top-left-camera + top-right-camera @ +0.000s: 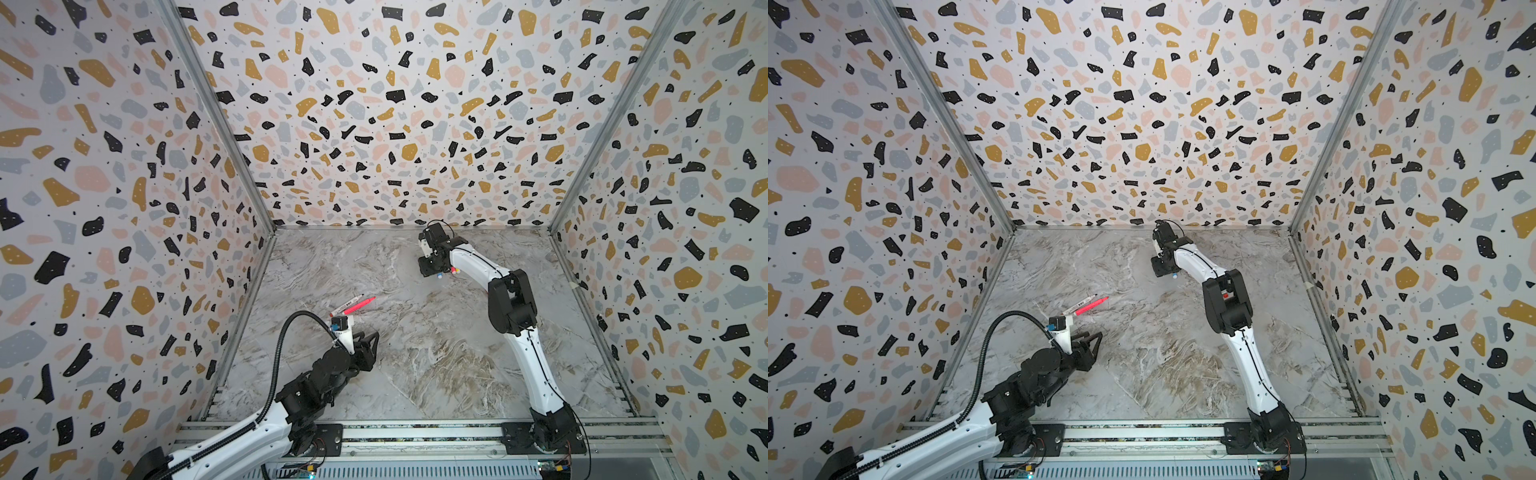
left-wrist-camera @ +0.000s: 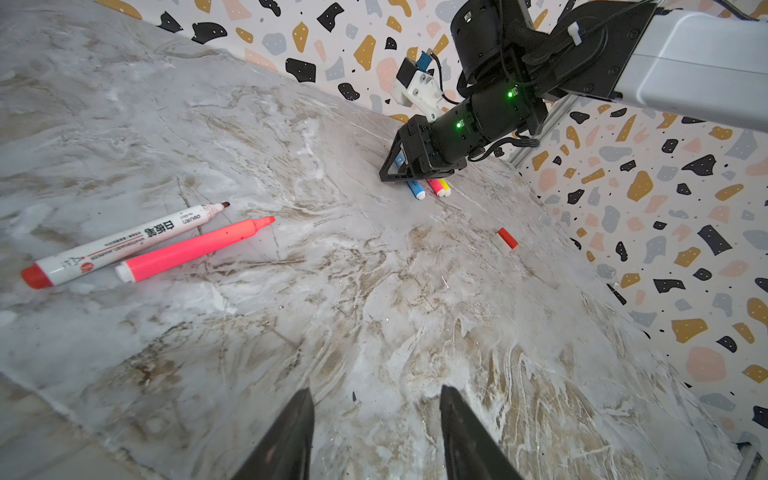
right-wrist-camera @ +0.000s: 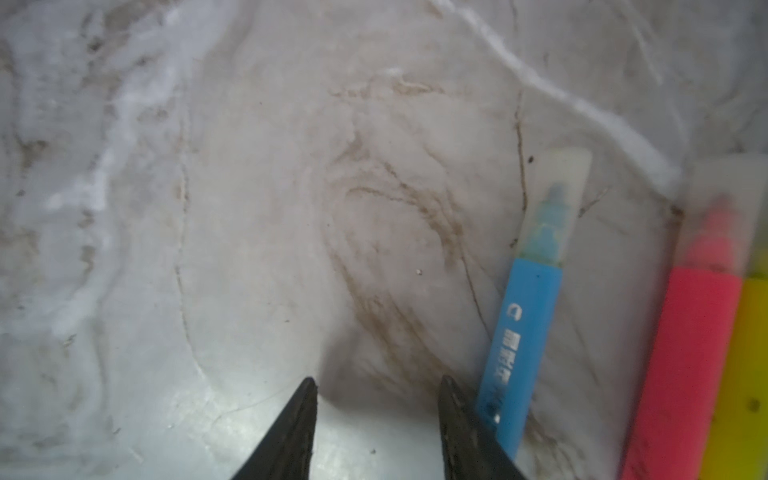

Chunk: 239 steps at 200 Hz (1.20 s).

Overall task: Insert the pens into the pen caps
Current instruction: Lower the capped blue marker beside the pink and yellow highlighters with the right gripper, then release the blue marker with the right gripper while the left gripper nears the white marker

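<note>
Left edge of grey marble-patterned tabletop [image 1: 415,353]: left gripper [image 2: 374,395] half open, empty. Uncapped white-barrelled marker [image 2: 124,243] and pink highlighter [image 2: 195,249] just beyond, side by side, long axes slanting, tips toward the far right corner; judged nearer this arm. Short red plastic cap [image 2: 507,238] well apart, rightward. Back edge: right gripper [image 3: 376,382] parted, empty, with capped blue highlighter [image 3: 528,324] just outside.
</note>
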Tool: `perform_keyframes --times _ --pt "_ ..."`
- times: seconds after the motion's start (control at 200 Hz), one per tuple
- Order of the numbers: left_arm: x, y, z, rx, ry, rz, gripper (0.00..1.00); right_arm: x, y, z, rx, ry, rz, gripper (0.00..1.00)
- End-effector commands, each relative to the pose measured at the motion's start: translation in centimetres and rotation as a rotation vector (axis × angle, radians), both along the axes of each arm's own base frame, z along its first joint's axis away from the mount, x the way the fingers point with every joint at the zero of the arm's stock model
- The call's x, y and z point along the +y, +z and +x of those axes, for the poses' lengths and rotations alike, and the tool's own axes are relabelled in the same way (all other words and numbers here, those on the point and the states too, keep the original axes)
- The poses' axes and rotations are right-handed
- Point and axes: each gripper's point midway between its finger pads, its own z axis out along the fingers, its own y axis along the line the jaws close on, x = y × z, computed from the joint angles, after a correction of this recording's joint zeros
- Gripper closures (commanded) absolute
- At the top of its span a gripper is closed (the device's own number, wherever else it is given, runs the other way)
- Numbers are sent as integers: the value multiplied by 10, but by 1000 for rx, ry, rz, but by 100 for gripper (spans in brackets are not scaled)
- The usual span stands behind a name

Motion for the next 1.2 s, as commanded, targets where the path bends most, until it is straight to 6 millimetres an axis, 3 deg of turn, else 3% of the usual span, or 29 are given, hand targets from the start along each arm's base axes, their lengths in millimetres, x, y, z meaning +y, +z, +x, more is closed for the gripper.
perform_keyframes --times 0.0,0.295,0.471,0.986,1.191 --pt "-1 16 4 -41 14 -25 50 -13 3 1 10 -46 -23 51" --pt "-1 15 4 -39 14 -26 50 -39 -9 4 31 -115 -62 52" --pt "-1 16 4 -40 13 -25 50 -47 -6 8 20 -148 -62 51" --pt "-1 18 3 -46 10 -26 50 -52 3 19 -9 -207 -44 50" --pt "-1 19 4 -47 10 -23 50 -42 23 16 -42 -182 -11 50"
